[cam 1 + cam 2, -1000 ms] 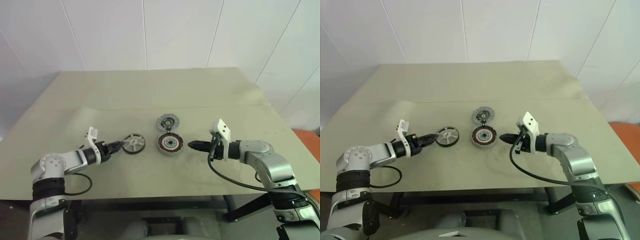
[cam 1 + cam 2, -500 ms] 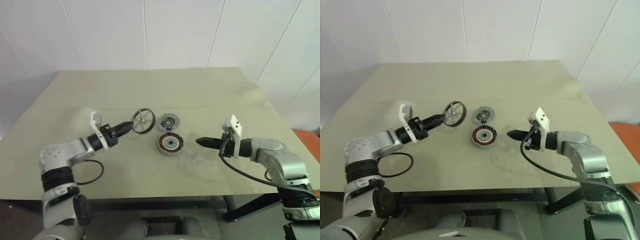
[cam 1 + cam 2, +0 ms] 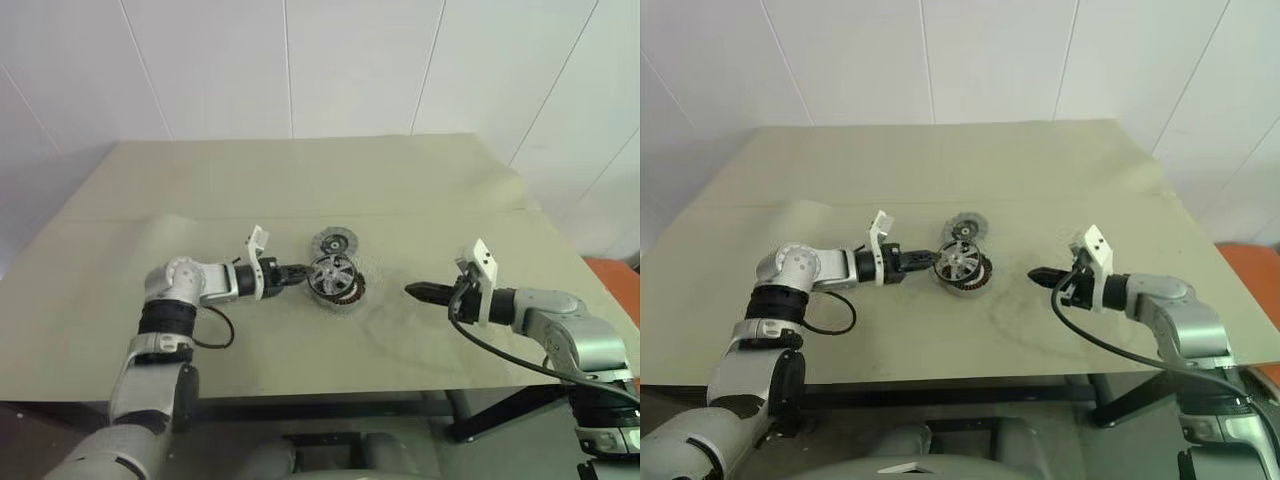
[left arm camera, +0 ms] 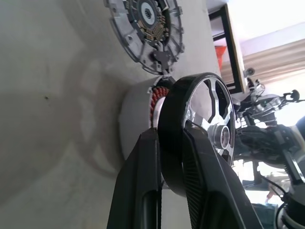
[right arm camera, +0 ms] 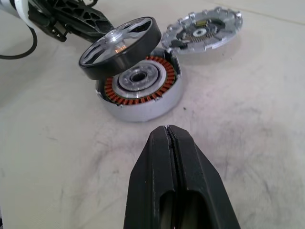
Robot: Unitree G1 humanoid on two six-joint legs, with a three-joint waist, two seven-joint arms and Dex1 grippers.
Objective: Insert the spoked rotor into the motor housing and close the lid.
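Observation:
My left gripper (image 3: 298, 271) is shut on the black rim of the spoked rotor (image 3: 330, 272), a dark-rimmed wheel with silver spokes. It holds the rotor tilted just above the motor housing (image 5: 143, 95), a silvery cup with a ring of copper-red windings that stands on the table. The rotor (image 5: 119, 45) overlaps the housing's left side; I cannot tell whether they touch. The lid (image 3: 334, 241), a flat silvery disc with a dark hub, lies right behind the housing. My right gripper (image 3: 410, 290) is shut and empty, hovering to the right of the housing and pointing at it.
The parts sit mid-table on a tan cover (image 3: 300, 180) with a fold line across it. Dark scuff marks (image 5: 238, 157) show on the cover between my right gripper and the housing. An orange object (image 3: 625, 275) lies past the table's right edge.
My left gripper lifted the spoked rotor off the table and carried it right, to just over the housing. My right gripper drew back a little to the right, staying shut.

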